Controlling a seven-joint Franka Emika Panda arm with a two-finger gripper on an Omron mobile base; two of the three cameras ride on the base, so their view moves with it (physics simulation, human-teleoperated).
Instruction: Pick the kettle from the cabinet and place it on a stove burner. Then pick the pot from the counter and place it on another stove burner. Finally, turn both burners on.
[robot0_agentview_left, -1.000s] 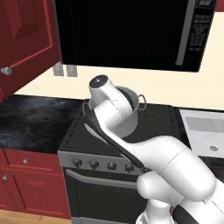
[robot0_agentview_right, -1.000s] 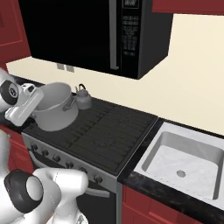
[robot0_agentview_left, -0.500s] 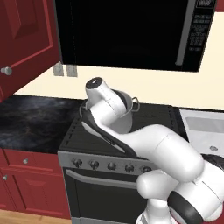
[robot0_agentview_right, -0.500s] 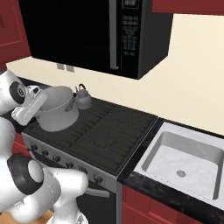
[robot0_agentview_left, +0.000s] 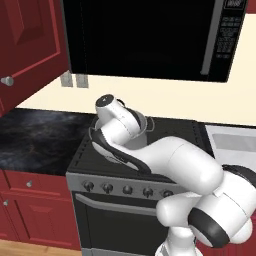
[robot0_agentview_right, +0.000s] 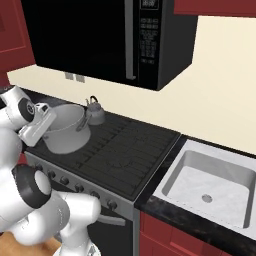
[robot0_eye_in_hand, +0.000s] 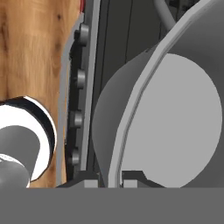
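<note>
1. While the gripper (robot0_eye_in_hand: 109, 177) pinches the pot (robot0_agentview_right: 65, 129) by its rim, the pot is at the stove's (robot0_agentview_right: 130, 150) front left.
2. The kettle (robot0_agentview_right: 94, 112) sits just behind the pot.

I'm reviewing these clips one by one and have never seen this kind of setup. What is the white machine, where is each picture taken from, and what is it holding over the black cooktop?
The white machine is a robot arm on a driving base in a rendered kitchen. Two pictures come from cameras on the base, behind the arm to its left and right, looking forward over the stove. The third comes from a camera on the hand, looking along the fingers.

On the stove's back left stands a small grey kettle. In front of it is a wide silver pot. The gripper is shut on the pot's rim: in the hand view the rim runs between the two dark fingertips. Whether the pot rests on the grate or hangs just above it I cannot tell.

To the right is a white sink; above, a black microwave.
</note>
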